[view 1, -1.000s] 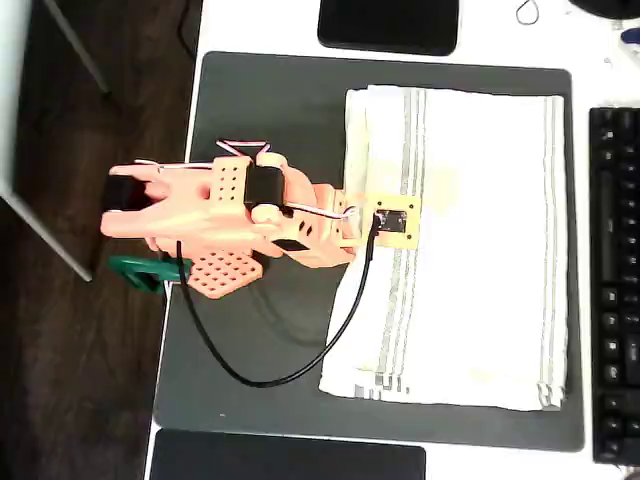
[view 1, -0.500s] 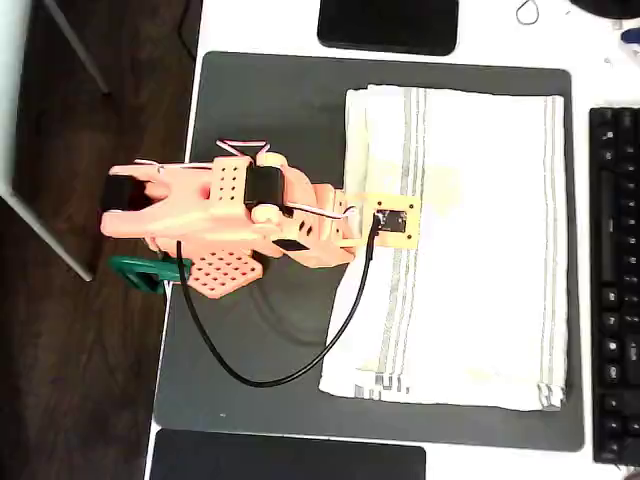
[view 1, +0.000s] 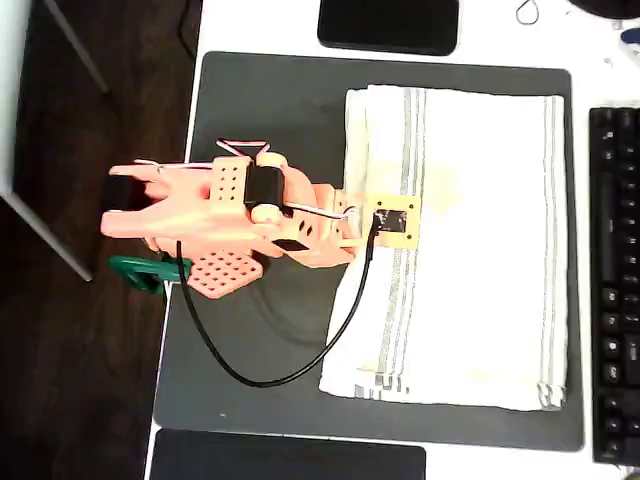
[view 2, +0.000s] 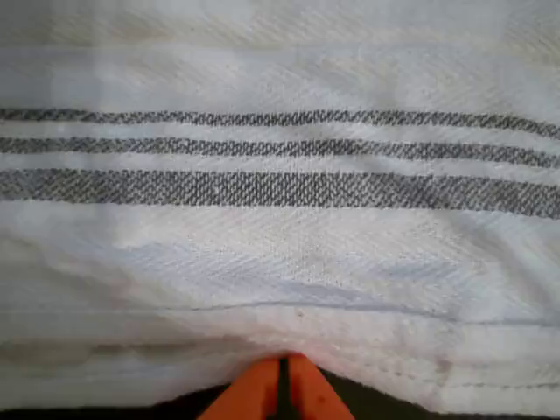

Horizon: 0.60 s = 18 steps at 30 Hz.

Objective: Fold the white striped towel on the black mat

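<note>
The white striped towel [view 1: 480, 250] lies flat on the right half of the black mat [view 1: 270, 120], with grey stripe bands near its left and right sides. My orange arm reaches in from the left, and its gripper [view 1: 350, 235] sits at the towel's left edge, mostly hidden under the wrist. In the wrist view the two orange fingertips [view 2: 302, 389] are pressed together at the hem of the towel [view 2: 280, 245], which bunches slightly around the gripper [view 2: 284, 376]. A sliver of the dark mat [view 2: 105, 411] shows below the hem.
A black keyboard [view 1: 615, 280] borders the mat on the right. Glossy black slabs lie at the top [view 1: 390, 25] and bottom [view 1: 290, 460]. A black cable [view 1: 270, 375] loops over the mat's left half. A green clamp [view 1: 140, 270] sits at the table's left edge.
</note>
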Tool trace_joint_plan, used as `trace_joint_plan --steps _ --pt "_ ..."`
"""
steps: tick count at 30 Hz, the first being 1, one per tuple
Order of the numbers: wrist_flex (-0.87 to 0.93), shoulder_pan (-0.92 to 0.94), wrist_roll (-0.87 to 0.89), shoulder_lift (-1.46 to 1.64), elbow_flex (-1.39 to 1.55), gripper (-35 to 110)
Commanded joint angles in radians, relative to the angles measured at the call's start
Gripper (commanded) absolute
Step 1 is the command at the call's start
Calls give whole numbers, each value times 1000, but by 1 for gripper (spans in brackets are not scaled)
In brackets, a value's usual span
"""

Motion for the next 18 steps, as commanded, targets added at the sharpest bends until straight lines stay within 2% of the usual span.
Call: trace_joint_plan --steps 1,6,8,11,18 --pt "8 -9 9 8 17 0" --pt "9 -17 9 6 17 0" --pt "9 -77 -12 -29 17 0" --pt "11 -71 83 8 18 0" --pt "11 -69 80 8 18 0"
